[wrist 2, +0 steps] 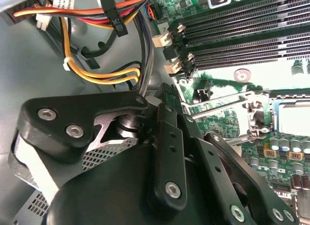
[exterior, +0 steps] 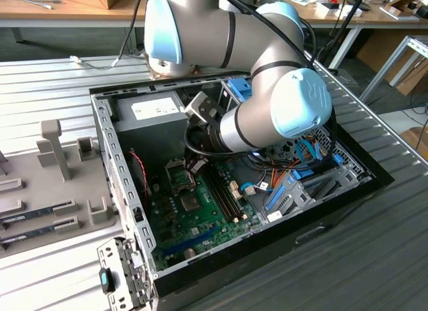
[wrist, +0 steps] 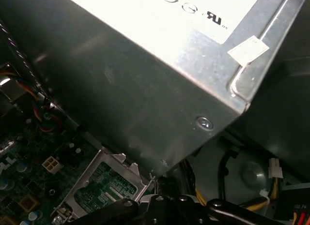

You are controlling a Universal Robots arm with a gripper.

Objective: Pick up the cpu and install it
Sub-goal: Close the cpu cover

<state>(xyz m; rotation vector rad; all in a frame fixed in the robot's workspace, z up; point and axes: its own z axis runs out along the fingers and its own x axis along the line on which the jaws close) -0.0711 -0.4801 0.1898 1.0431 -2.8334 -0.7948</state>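
My gripper is low inside the open computer case, just above the green motherboard and next to the processor socket. In the second wrist view its black linkage fills the foreground. Beyond it, the socket's metal frame surrounds a pale silvery square that looks like the cpu lying flat; it is cut off by the picture edge. In the first wrist view the socket's metal load plate stands hinged up, with green board visible through it.
The grey power-supply box with a white label sits close behind the gripper. Orange, yellow and black cables hang beside it. Black memory slots run alongside the socket. A grey fixture holding memory sticks lies on the exterior view's left.
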